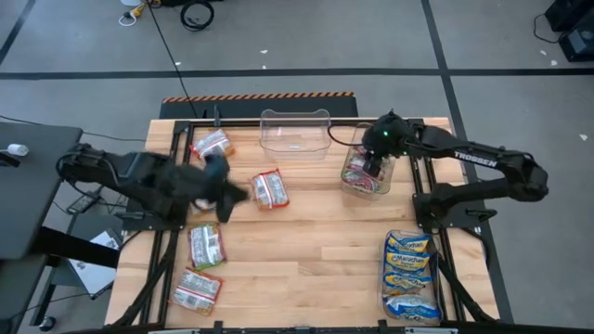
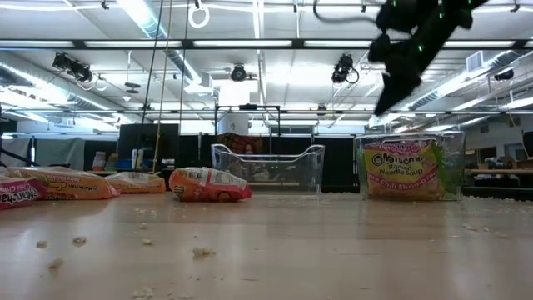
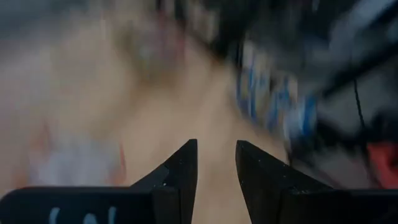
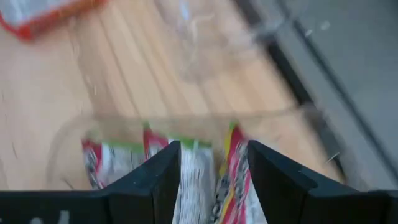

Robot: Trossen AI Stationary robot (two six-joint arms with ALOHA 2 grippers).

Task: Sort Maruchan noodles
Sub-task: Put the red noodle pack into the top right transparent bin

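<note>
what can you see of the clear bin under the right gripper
The clear bin is a small see-through plastic tub with thin glossy walls, standing upright on the wooden table near its far right side. Noodle packets with green, red and white print stand on edge inside it, filling only its front part. The right gripper hangs just above with its jaws open, holding nothing.

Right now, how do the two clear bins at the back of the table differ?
The middle bin holds no packets; the right bin holds several green-and-red noodle packets standing on edge. The right gripper hangs open over the right bin; nothing is above the middle bin. Both are clear plastic.
</note>
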